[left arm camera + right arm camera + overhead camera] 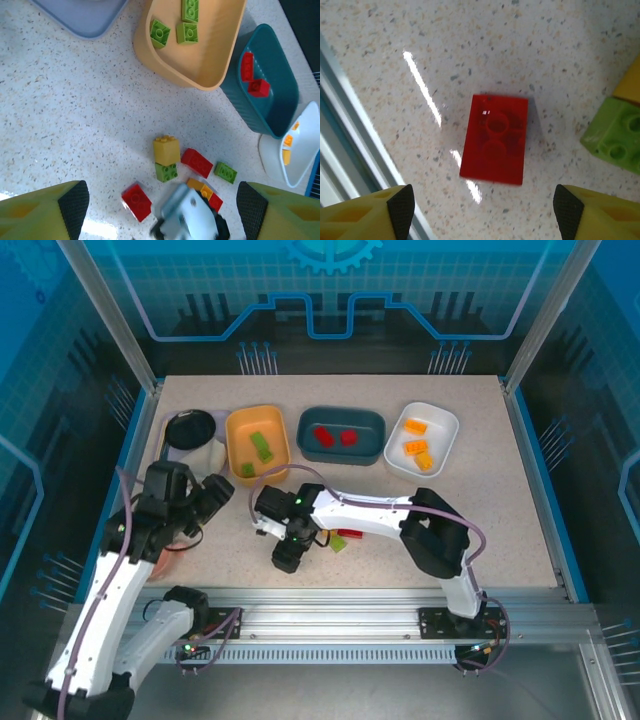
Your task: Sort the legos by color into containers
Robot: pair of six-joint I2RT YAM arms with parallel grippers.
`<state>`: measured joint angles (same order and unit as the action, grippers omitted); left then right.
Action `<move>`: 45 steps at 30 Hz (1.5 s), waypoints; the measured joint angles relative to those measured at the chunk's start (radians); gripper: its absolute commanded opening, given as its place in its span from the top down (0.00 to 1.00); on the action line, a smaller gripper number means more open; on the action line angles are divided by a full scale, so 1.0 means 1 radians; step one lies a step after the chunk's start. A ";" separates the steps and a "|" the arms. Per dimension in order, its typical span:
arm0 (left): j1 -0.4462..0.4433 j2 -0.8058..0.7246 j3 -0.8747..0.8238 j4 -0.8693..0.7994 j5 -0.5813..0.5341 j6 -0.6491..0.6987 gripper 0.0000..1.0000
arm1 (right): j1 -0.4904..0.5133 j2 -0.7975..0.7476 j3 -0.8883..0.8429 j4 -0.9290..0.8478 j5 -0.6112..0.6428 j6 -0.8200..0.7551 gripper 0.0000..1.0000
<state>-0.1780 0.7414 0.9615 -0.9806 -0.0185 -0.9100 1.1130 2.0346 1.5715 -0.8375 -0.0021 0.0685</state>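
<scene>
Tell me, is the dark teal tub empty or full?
Not empty: the dark teal rounded plastic tub holds two small red plastic bricks on its floor, with room left.

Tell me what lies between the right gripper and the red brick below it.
Only bare speckled table. In the right wrist view the right gripper stands open above the red brick, with nothing in between.

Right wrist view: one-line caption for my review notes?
Open right gripper above a red lego lying flat on the speckled table, green lego at the right edge.
</scene>
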 measured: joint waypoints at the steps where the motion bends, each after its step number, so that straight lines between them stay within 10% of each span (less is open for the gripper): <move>1: 0.000 -0.017 0.000 -0.009 0.002 -0.005 0.19 | 0.000 0.013 0.012 -0.003 0.002 -0.002 0.28; 15: 0.000 -0.048 -0.010 -0.039 0.039 -0.034 0.20 | 0.000 0.124 0.093 -0.037 0.029 0.013 0.69; 22: -0.005 -0.006 -0.011 0.023 0.101 -0.026 0.22 | -0.058 0.057 0.093 -0.048 0.027 0.048 0.70; 29: -0.120 0.161 -0.010 0.209 0.166 -0.004 0.22 | -0.427 -0.100 0.162 -0.037 0.020 0.117 0.70; 35: -0.197 0.308 0.023 0.301 0.170 -0.003 0.22 | -0.632 0.064 0.396 -0.095 0.025 0.149 0.70; 45: -0.217 0.389 0.076 0.343 0.170 0.003 0.22 | -0.669 0.372 0.650 -0.223 -0.007 0.158 0.63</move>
<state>-0.3946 1.1309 1.0370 -0.6376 0.1513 -0.9070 0.4438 2.4065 2.2215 -1.0603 -0.0093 0.2268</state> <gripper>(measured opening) 0.780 0.335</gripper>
